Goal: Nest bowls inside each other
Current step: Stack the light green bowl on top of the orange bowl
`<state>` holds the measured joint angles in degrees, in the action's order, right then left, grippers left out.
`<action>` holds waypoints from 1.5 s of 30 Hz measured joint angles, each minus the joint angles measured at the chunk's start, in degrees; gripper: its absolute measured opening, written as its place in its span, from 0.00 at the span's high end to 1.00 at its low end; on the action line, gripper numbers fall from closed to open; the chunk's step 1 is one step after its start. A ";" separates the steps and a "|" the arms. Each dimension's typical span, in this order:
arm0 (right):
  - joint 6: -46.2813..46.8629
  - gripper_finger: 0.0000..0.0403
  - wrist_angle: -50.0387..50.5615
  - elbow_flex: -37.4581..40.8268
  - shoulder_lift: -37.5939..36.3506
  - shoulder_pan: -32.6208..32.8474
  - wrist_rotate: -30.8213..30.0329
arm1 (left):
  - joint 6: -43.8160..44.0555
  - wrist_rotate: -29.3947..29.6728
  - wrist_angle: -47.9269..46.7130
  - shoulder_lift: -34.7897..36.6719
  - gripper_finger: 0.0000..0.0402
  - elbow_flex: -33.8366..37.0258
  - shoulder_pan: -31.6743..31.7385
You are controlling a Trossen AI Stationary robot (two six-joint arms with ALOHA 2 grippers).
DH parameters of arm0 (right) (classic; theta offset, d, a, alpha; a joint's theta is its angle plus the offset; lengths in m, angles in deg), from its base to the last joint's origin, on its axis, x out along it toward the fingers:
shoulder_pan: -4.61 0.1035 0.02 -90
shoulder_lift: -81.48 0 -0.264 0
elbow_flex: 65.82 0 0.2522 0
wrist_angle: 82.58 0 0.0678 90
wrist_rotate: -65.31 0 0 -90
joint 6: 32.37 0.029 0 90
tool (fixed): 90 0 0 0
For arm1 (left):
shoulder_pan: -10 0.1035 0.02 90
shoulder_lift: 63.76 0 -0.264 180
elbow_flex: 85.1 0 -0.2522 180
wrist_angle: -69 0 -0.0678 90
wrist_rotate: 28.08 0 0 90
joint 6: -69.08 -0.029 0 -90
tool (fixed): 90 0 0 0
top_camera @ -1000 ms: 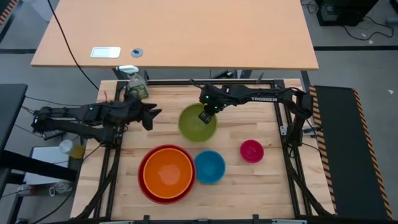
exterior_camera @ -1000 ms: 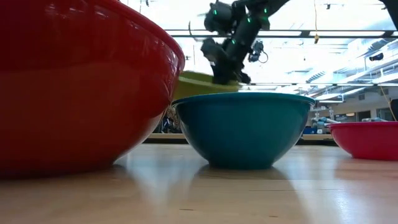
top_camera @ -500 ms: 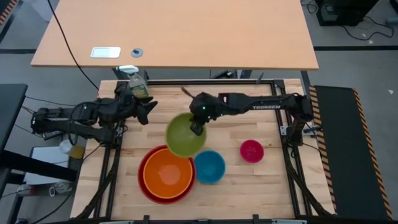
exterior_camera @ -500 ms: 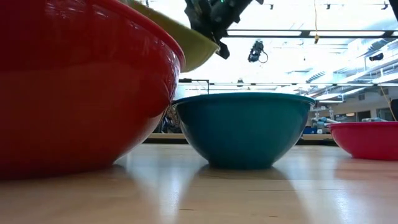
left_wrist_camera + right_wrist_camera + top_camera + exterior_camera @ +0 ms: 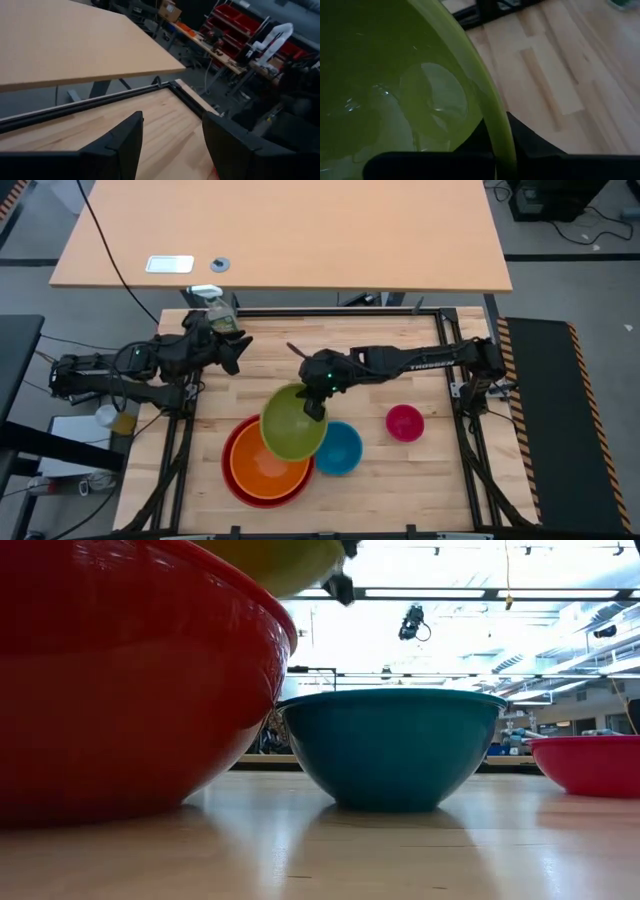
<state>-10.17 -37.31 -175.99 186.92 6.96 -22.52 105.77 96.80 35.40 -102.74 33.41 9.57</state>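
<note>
A green bowl [image 5: 291, 425] hangs in the air over the right side of an orange bowl [image 5: 262, 468], which sits nested in a red bowl [image 5: 236, 472]. My right gripper [image 5: 316, 404] is shut on the green bowl's rim. A blue bowl [image 5: 342, 450] and a small pink bowl [image 5: 405, 422] stand on the table to the right. In the low view the green bowl [image 5: 280, 560] shows above the red bowl [image 5: 130, 680]. My left gripper [image 5: 240, 346] waits open at the far left, its fingers apart in its wrist view [image 5: 172, 145]. My right gripper grips the green bowl's rim [image 5: 496, 131] on its far right side, one finger inside the bowl and one outside. The fingers slant down from the table's far right. The bowl is lifted clear and tilted, its opening still facing mostly upward.
A spray bottle [image 5: 220, 315] stands at the table's far left corner beside the left arm. A black frame [image 5: 455, 395] runs along the table's edges. Bare wood shows along the far side [image 5: 400, 340] and the near right [image 5: 420, 490].
My right gripper has carried the green bowl from the far middle of the table toward the near left and upward. The bowl, which stood low behind the blue bowl, now hangs tilted over the right side of the orange and red bowls.
</note>
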 joint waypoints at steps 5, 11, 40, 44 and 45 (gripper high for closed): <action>-2.40 0.95 10.06 -12.85 5.56 1.91 -2.87 | -0.59 -0.07 3.04 0.03 0.48 0.00 -0.13; -1.06 0.95 16.42 -25.08 14.75 2.60 -5.36 | -1.82 -2.88 3.32 0.75 0.48 0.00 -0.17; 2.41 0.76 12.03 -27.66 30.45 5.02 0.66 | -1.40 -15.67 1.92 6.45 0.48 0.00 -0.20; 2.34 0.61 13.76 -27.79 30.31 5.15 3.49 | -1.56 -15.69 1.07 6.43 0.48 0.00 -0.20; 2.61 0.58 15.12 -28.48 30.31 5.22 3.50 | -1.56 -15.69 0.89 6.45 0.48 0.00 -0.20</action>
<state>-7.56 -22.19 -204.47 217.22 12.18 -19.02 104.21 81.10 36.28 -96.29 33.41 9.37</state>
